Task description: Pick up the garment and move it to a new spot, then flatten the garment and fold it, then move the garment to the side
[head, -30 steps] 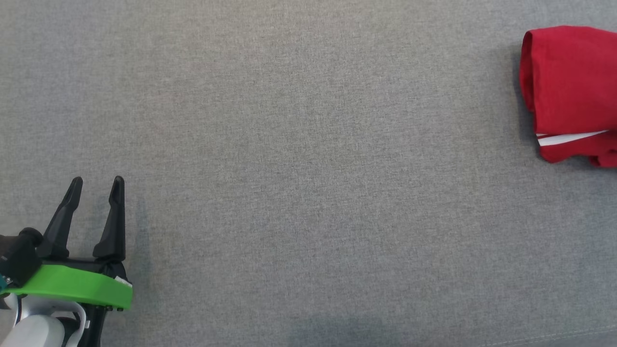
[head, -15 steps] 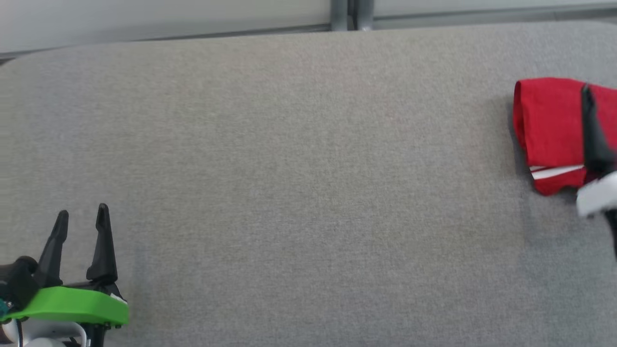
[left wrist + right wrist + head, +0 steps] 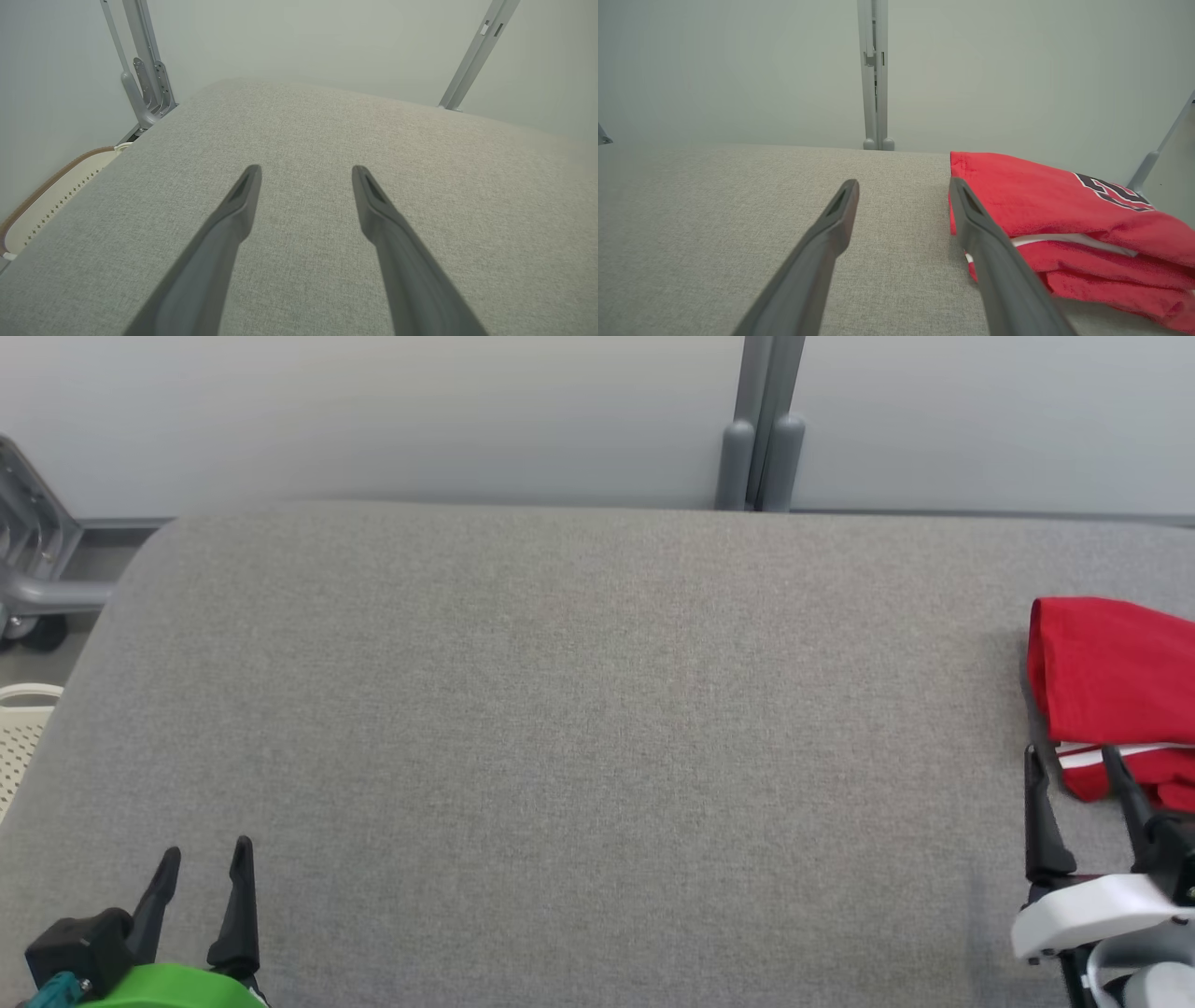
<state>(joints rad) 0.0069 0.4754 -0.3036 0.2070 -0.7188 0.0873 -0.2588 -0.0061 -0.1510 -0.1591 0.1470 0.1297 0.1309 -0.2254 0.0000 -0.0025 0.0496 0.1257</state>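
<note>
The garment [image 3: 1111, 681] lay folded at the far right of the grey pad [image 3: 597, 709], a red bundle with a white stripe showing along its near edge. Its right part ran out past the edge of the head view. From the right wrist view I could make out dark lettering on its top layer, and the folds stacked one on another.

The right gripper [image 3: 1070, 752] hung just in front of the garment, fingers pointing toward it and spread wide with nothing between them. One finger [image 3: 1125, 789] crossed the garment's near edge in the head view. Whether it touched the cloth I could not tell. The other finger stood over bare pad, just left of the bundle. A white housing [image 3: 1088, 910] sat behind the fingers.

The left gripper [image 3: 207, 847] was well apart from all this, low at the near left of the pad, above a green housing [image 3: 168, 987]. Its fingers were also spread, holding nothing, with only grey fabric between them.

Beyond the pad stood a pale wall [image 3: 373, 420] with a grey post [image 3: 761, 429] against it. Off the pad's left edge sat a cream perforated basket [image 3: 23, 728], and behind it a grey wheeled frame [image 3: 28, 560].
</note>
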